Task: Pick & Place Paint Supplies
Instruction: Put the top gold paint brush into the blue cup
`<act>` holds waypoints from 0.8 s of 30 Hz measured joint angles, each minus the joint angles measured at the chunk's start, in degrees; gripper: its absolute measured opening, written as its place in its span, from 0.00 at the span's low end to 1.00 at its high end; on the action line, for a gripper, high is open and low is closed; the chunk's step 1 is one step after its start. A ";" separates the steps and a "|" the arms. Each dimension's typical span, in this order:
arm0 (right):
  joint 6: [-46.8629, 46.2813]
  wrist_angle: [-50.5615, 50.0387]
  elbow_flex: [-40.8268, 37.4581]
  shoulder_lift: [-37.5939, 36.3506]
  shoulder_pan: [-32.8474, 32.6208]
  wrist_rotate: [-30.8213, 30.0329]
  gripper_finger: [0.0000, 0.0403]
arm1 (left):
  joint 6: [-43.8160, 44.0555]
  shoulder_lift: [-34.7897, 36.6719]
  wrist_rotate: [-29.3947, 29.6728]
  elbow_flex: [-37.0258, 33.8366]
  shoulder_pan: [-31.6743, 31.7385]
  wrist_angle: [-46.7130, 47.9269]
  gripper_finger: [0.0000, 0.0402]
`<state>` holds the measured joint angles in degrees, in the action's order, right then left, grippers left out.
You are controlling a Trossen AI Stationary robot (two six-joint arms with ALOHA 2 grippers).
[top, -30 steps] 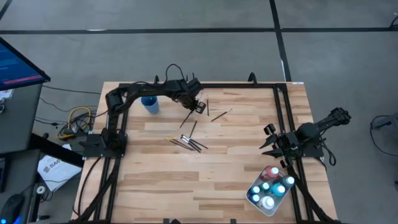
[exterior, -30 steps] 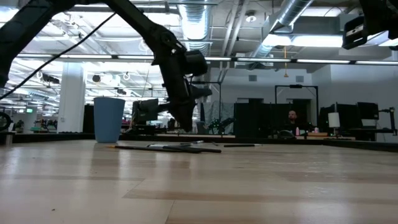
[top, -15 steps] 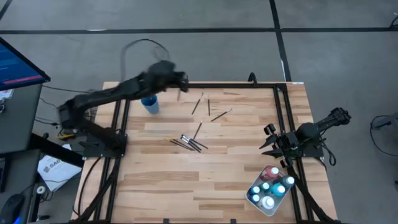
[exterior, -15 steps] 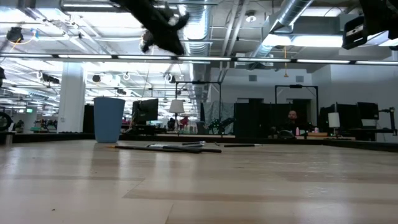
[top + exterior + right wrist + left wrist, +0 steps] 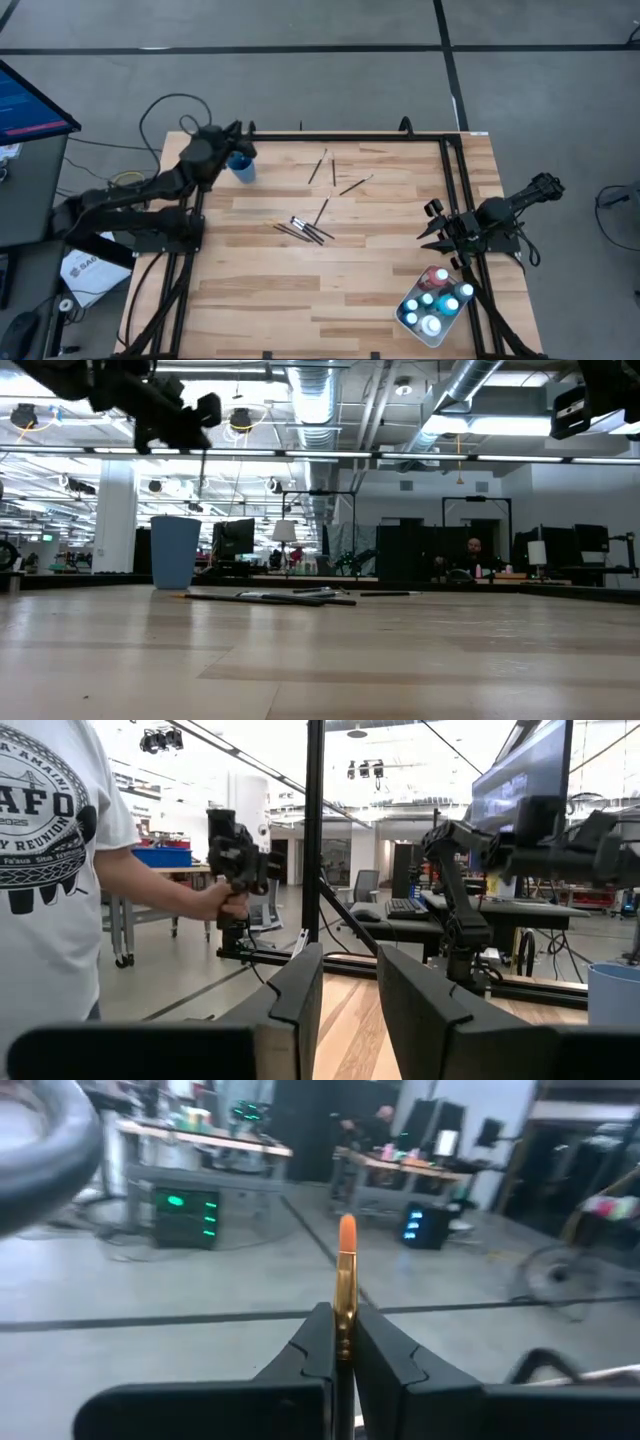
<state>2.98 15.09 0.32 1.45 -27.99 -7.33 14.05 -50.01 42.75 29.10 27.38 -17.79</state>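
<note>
Left claw (image 5: pixel 238 135) in the high view hangs over the far left corner of the surface (image 5: pixel 250 290), right by the cup (image 5: pixel 241 166); its grip cannot be read from up here. Loose brushes lie in the middle of the surface: 3 (image 5: pixel 333 172) spread apart farther back, and a bunch (image 5: pixel 305 230) lying close together nearer the centre. Right claw (image 5: pixel 432 226) waits at the right edge, its arm folded back across the frame and out past the edge. Tray (image 5: pixel 406 321) sits at the near right corner with the paint bottles (image 5: pixel 434 298) standing in it, pale caps up.

Low view: left claw (image 5: pixel 200 412) is high above the surface, above and just right of the cup (image 5: pixel 175 552), with a thin brush (image 5: pixel 204 468) hanging straight down from it. Other brushes (image 5: pixel 270 597) lie flat on the surface (image 5: pixel 320 660), right of the cup.

Left wrist view: left claw (image 5: pixel 343 1348) is clamped on a brush (image 5: pixel 346 1275), fingers (image 5: pixel 316 1345) pressed to both sides of the gold ferrule, orange tip poking out past them.

Right wrist view: right claw (image 5: pixel 350 995) stands a little apart with nothing between its fingers (image 5: pixel 300 1005). A person (image 5: pixel 45 840) in a white printed shirt stands beyond the surface's edge, one hand (image 5: pixel 225 900) round a dark handle. Cup's rim (image 5: pixel 612 995) shows at the edge of the picture.
</note>
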 joint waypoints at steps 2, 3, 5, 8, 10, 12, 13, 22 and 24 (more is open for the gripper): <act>-0.01 0.00 0.00 0.00 0.01 0.01 0.23 | -0.52 1.21 2.27 -1.74 0.00 -0.19 0.01; -0.02 0.00 -0.01 -0.01 0.00 0.02 0.23 | -1.04 1.68 2.94 -2.39 0.00 -0.18 0.01; -0.01 0.00 0.00 0.00 0.01 0.02 0.23 | -1.84 2.34 3.36 -3.17 0.00 -0.23 0.01; -0.02 0.00 -0.01 -0.01 0.01 0.01 0.23 | -2.51 2.45 3.35 -4.05 0.00 -0.45 0.01; -0.02 0.00 0.00 -0.01 0.00 0.01 0.23 | -3.41 2.42 3.35 -5.27 0.00 -0.41 0.01; -0.02 0.00 0.00 -0.02 0.02 0.00 0.23 | -3.10 2.40 3.76 -6.81 0.02 -0.61 0.01; -0.01 0.00 0.00 0.00 0.02 0.02 0.23 | -2.94 2.40 4.27 -7.55 0.02 -0.86 0.01; -0.02 0.00 0.00 -0.01 0.02 0.01 0.23 | -7.56 2.41 4.83 -12.24 0.02 -9.88 0.03; -0.01 0.00 0.00 0.00 0.01 0.01 0.23 | -8.07 2.40 4.81 -12.46 0.02 -9.80 0.05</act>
<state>2.97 15.09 0.32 1.45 -27.98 -7.32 5.98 -47.62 47.56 16.64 27.40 -27.59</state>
